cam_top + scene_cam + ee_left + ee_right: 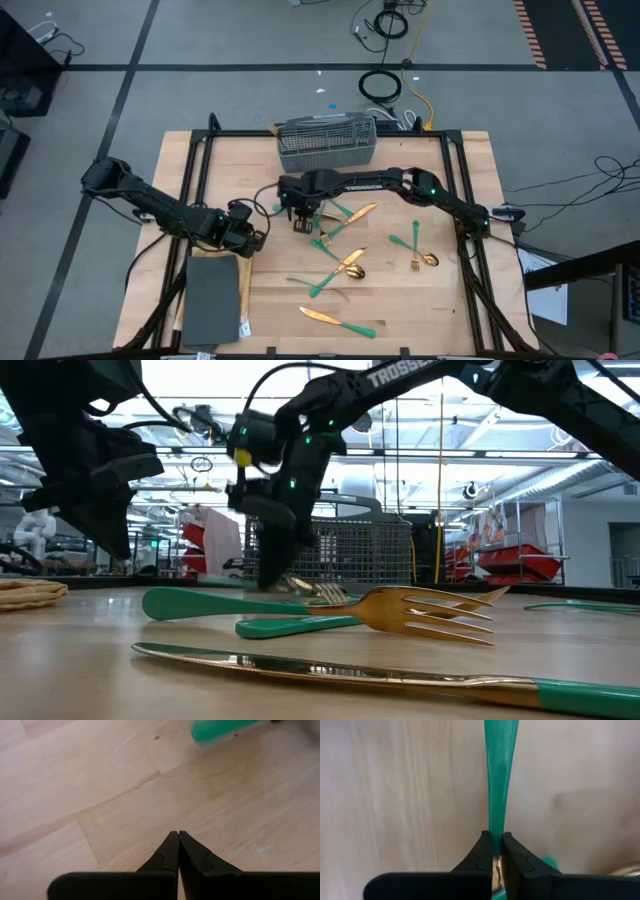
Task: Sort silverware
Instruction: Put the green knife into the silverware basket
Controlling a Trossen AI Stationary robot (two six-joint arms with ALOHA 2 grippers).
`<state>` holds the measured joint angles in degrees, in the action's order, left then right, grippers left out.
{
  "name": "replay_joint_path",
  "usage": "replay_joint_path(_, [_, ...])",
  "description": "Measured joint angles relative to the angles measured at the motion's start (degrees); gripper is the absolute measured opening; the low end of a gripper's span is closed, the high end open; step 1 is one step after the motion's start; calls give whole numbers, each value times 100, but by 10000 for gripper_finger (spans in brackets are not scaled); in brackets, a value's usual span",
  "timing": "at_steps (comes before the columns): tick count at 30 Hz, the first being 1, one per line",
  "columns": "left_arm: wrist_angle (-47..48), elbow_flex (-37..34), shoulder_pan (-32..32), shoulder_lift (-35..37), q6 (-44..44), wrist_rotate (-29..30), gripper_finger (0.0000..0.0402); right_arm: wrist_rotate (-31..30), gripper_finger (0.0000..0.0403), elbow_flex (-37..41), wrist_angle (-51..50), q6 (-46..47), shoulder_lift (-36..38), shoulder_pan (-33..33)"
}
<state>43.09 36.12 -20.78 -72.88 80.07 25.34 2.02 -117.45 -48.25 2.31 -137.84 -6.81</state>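
Note:
Gold-headed, teal-handled silverware lies scattered over the middle of the wooden table: a spoon point(347, 264), a knife point(336, 318), a fork point(413, 250) and others. In the low view a fork point(430, 610) and a knife point(350, 675) lie nearest. My right gripper point(300, 222) reaches across from the right to the left end of the pile and is shut on one piece point(499, 780). My left gripper point(252, 238) hovers by the far right corner of the dark slab point(212, 300), shut and empty point(178, 834). One teal handle end point(220, 730) shows beyond it. My right gripper pinches the piece between its two fingers at the narrow part of the teal handle point(496, 827), where a bit of gold point(496, 865) shows between the fingers. It comes from above, pointing down, with the fingers across the handle. Whether the piece is lifted off the wood, I cannot tell.
The grey wire mesh basket point(327, 143) stands at the table's far edge, just beyond the right arm. A black frame point(195, 160) runs along the table's sides. Bare wood lies between the slab and the pile of silverware.

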Motion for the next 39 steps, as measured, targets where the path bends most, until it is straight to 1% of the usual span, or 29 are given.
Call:
replay_joint_path(10, [-79,0,0,0,15,26,6,83,3,-38,614,170,357,-12])
replay_joint_path(16, [-71,0,0,0,21,43,6,93,2,-80,1068,306,511,-139])
replay_joint_path(19, [-68,0,0,-4,22,55,6,338,1,-146,825,129,535,-280])
replay_joint_path(21, [-75,0,0,-7,15,72,6,569,1,-152,550,-186,503,-347])
replay_joint_path(22, [-73,0,0,-6,13,72,6,672,6,-153,339,-437,482,-368])
replay_joint_path(24, [-76,0,0,-5,13,72,6,688,25,-151,-127,-961,373,-333])
replay_joint_path(27, [-85,0,0,-4,11,72,6,688,69,-138,-339,-1366,249,-262])
replay_joint_path(30, [-120,0,0,-7,7,72,6,616,120,-144,-35,-1355,214,-186])
replay_joint_path(34, [-136,0,0,-7,7,67,6,241,173,-153,296,-1220,125,-75])
replay_joint_path(37, [-173,0,0,-11,1,60,6,227,194,-151,413,-1272,26,-15])
replay_joint_path(39, [-182,0,0,-9,4,26,6,223,197,-151,425,-1312,-59,48])
